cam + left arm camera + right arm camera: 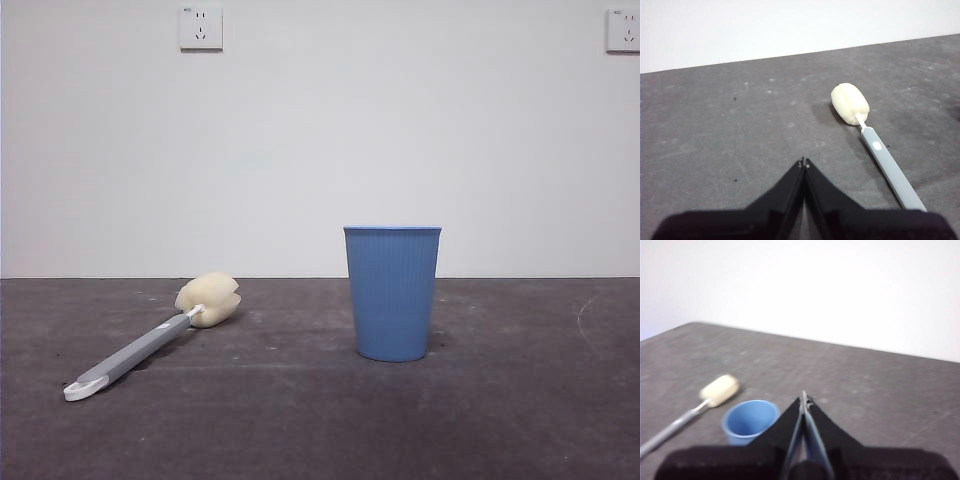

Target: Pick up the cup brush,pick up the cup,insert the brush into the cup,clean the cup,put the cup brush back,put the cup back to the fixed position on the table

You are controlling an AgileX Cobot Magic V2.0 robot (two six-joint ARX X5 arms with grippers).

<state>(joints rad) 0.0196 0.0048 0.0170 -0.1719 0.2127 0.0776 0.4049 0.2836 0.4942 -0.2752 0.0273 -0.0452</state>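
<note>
None of the six steps is showing as done yet, judging by how things are lying. In the front view the cup brush (150,340) is lying flat on the bench (320,430) at the lower left of the frame, its cream sponge head pointing up and right, its white looped end nearest the camera. The cup (392,292) is standing upright just right of centre, well apart from the brush and holding nothing.

Neither arm is appearing in the front view. The left gripper (804,162) is hovering over bare bench with its fingers pressed together, gripping nothing, the brush off to the right of its frame. The right gripper (804,399) is likewise hanging with fingers closed and empty, the cup's open mouth at lower left. Everything from picking up the brush onward is waiting to be done.
</note>
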